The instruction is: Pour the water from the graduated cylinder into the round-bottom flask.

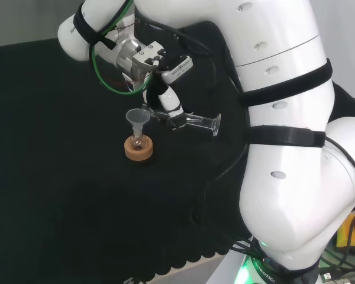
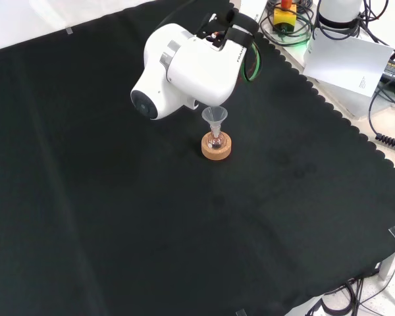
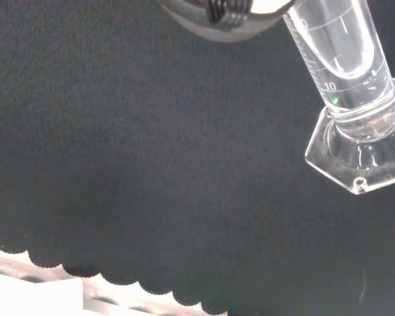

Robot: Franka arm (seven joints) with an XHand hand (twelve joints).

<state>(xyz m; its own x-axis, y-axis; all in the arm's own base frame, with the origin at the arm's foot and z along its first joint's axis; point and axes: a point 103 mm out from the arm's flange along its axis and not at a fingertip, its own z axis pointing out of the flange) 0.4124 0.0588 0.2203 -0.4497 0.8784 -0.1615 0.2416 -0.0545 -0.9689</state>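
In the head view the hand (image 1: 165, 103) hangs above the black cloth (image 1: 59, 195) of the worktop with its fingers (image 1: 176, 118) curled round the graduated cylinder (image 1: 196, 122), which lies nearly level — its hexagonal foot (image 1: 216, 125) sticks out to the right, and its mouth end points left toward the funnel (image 1: 138, 120). The cylinder is off the cloth, carried in the hand alone.

The funnel is clear and sits upright in the neck of the round-bottom flask (image 1: 138, 142), and the flask rests in a cork ring (image 1: 138, 149) that stands on the cloth. The cylinder's mouth end is just beside the funnel's rim at about the same height; whether it reaches over the rim cannot be told from here.

In the front view the funnel (image 2: 214, 117), the flask (image 2: 216, 141) and the cork ring (image 2: 216, 147) stand just below a large white link (image 2: 184, 69) of the arm (the hand itself lies behind that link).

The wrist view looks along the cylinder (image 3: 342, 52) to its foot (image 3: 362, 151): printed graduation marks run up the clear tube, and the scalloped edge of the cloth (image 3: 118, 164) crosses below. How much water is in the cylinder or the flask cannot be told.
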